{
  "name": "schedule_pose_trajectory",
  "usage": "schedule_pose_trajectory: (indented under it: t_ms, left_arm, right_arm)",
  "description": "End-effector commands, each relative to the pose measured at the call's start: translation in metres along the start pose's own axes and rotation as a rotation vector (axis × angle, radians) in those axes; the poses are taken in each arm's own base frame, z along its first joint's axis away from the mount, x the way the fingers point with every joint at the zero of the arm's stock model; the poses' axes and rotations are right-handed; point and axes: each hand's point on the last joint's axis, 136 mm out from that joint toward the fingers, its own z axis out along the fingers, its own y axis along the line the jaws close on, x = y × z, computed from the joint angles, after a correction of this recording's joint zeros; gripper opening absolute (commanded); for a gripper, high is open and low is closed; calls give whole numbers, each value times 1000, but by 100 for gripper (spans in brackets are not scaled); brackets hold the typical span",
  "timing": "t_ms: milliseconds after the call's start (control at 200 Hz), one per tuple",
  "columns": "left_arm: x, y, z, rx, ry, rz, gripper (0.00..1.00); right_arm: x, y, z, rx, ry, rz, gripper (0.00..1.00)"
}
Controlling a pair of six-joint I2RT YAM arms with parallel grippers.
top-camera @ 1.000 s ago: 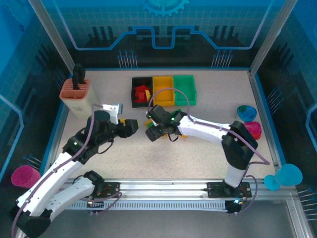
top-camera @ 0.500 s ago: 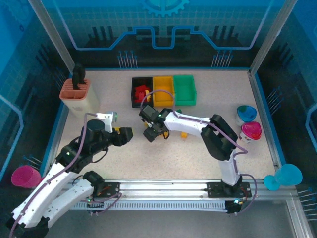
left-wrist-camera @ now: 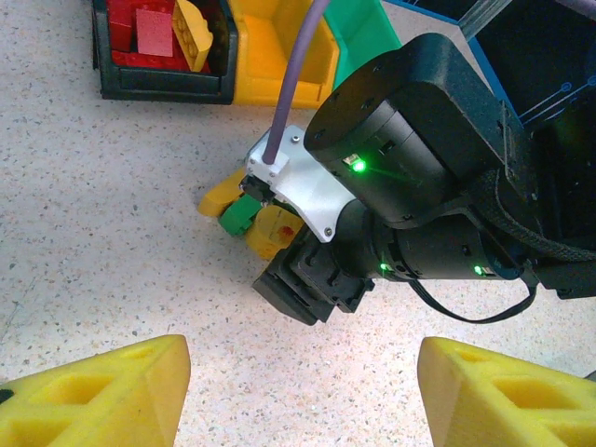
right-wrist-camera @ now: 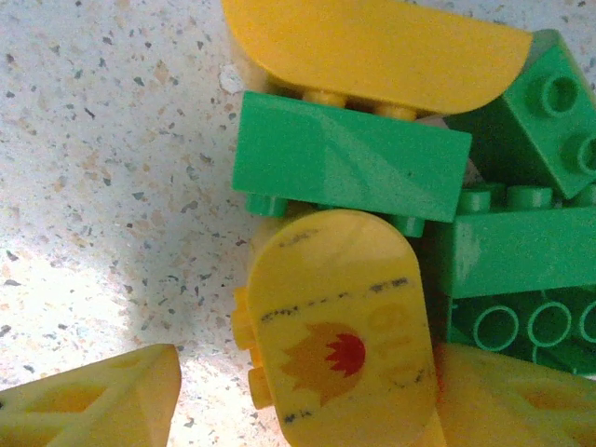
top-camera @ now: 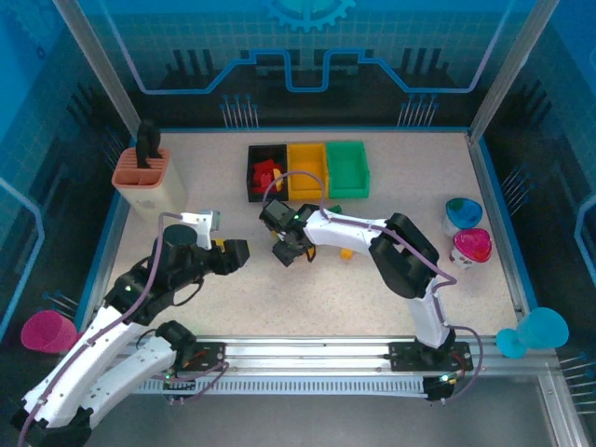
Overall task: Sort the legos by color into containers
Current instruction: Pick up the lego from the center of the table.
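My right gripper [right-wrist-camera: 307,391] is down over a small pile of legos on the speckled table [top-camera: 279,298]. A yellow rounded lego [right-wrist-camera: 340,317] with a flame print lies between its yellow fingers [right-wrist-camera: 88,400]. The right finger touches this lego and the left one stands a little off it. Green legos [right-wrist-camera: 349,168] and another yellow lego [right-wrist-camera: 372,47] lie just beyond. My left gripper [left-wrist-camera: 303,391] is open and empty, a short way left of the pile [left-wrist-camera: 247,209]. The black bin [top-camera: 253,177] holding red legos [top-camera: 268,174], the yellow bin [top-camera: 308,170] and the green bin [top-camera: 347,169] stand in a row behind.
A salmon-pink slotted holder [top-camera: 144,182] stands at the back left. A blue bowl [top-camera: 463,210] and a pink cup [top-camera: 473,246] sit at the right edge. One yellow lego [left-wrist-camera: 191,33] lies among the red ones in the black bin. My two grippers are close together.
My right gripper has come down onto the pile and its jaws have narrowed around the yellow lego. My left gripper has drawn back a little to the left.
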Motion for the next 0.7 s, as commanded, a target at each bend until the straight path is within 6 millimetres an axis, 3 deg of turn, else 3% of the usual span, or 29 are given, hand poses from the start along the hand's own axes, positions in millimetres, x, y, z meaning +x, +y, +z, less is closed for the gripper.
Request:
schedule_pose_trajectory:
  t_ms: [0,320,520,695]
  left_arm:
    - [10,8,1,-26,20,-16,67]
    - [12,11,-1,-36,16,-15,66]
    - [13,11,-2,-37,17,-14,66]
    - [13,12,-3,-38,13,-14,66]
  right_arm:
    - [1,6,5,9,19,-21,68]
    - [1,9,-1,13,5,-19,42]
    - [-18,6,-43,2,-102,-4,38]
    - [-36,-11,-85,10,-212,33,37]
